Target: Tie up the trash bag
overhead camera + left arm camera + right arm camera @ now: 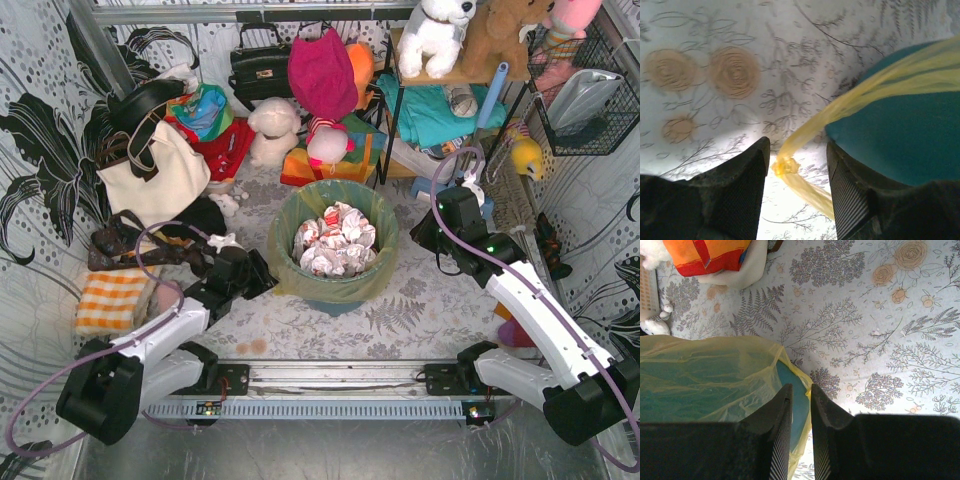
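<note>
The trash bag (345, 287), thin yellow-green plastic, lines the round teal bin (338, 304) in the middle of the table, with crumpled white-and-red paper (335, 240) inside. My left gripper (262, 278) is at the bin's lower left. In the left wrist view its jaws (797, 148) are open around a stretched strip of the bag (880, 80) with a small knot (784, 165), not touching either finger. My right gripper (425, 235) is at the bin's right rim. In the right wrist view it (801, 388) is narrowly open above the bag's draped edge (705, 375) and the bin (793, 376).
A cream tote bag with black straps (155, 170) and an orange-and-white cloth (112, 298) lie at the left. Plush toys, a black handbag (260, 65) and a shelf crowd the back. A wire basket (585, 90) hangs at the right.
</note>
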Available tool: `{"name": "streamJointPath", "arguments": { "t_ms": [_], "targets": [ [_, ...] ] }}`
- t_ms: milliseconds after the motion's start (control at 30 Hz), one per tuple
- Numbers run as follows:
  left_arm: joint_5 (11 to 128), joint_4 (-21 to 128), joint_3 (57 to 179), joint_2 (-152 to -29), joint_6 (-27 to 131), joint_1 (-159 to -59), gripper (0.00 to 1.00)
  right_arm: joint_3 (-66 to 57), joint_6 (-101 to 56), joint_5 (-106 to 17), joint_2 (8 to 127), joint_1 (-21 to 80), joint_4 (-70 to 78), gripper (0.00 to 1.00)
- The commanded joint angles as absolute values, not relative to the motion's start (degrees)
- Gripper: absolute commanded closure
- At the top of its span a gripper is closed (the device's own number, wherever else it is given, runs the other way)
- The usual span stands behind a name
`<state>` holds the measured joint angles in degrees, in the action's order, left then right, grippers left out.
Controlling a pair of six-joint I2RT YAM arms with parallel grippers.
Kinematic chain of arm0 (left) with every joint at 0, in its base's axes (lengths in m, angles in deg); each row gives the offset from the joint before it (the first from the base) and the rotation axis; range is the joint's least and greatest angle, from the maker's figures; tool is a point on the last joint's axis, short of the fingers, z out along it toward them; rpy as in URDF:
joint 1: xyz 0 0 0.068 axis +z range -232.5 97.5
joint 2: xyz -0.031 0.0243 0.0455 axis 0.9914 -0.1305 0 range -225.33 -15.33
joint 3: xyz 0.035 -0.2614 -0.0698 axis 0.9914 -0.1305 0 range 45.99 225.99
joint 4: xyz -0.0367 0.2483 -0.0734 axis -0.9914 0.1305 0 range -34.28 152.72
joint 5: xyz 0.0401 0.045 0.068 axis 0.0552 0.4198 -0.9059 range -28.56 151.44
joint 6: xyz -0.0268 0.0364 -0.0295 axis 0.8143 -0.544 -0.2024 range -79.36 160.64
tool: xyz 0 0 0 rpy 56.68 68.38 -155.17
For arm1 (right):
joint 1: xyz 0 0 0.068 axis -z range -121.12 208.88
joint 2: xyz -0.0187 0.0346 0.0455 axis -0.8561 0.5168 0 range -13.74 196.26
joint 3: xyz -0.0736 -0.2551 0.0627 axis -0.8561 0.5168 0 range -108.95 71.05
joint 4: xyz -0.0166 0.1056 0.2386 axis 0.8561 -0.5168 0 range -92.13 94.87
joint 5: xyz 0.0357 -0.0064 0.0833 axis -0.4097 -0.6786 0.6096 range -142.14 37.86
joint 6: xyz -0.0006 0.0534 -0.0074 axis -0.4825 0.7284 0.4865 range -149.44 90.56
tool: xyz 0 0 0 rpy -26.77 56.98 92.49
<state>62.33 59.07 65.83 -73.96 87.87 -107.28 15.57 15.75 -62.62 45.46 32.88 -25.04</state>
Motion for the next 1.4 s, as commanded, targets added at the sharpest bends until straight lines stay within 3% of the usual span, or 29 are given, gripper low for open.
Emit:
{"name": "streamJointPath", "arguments": {
  "t_ms": [0,367,667,900,1233,1333,1367],
  "targets": [
    [69.5,47.5,66.8,-76.5,81.0,-107.5,0.42,14.5,15.7,-63.6,44.6,33.2,-24.9,0.79],
    [66.0,38.3,64.8,-82.6,76.8,-107.5,0.44,14.6,15.6,-63.9,44.3,33.1,-25.3,0.79],
    [58.2,43.7,64.2,-82.7,81.0,-108.7,0.5,15.2,15.7,-65.0,43.2,33.1,-25.9,0.79],
    [53.2,48.6,64.3,-82.6,84.2,-109.8,0.61,15.5,16.0,-65.6,42.4,33.1,-25.6,0.79],
    [54.9,49.1,64.4,-79.1,83.4,-110.3,0.85,18.3,15.3,-65.5,43.5,33.7,-27.0,0.78],
    [57.7,48.2,65.0,-76.8,81.7,-110.3,0.9,20.1,13.8,-58.2,46.1,37.1,-25.7,0.76],
    [60.8,48.4,66.9,-76.9,80.2,-110.4,0.9,23.5,13.0,-49.1,47.1,39.6,-20.7,0.71]
  ]
}}
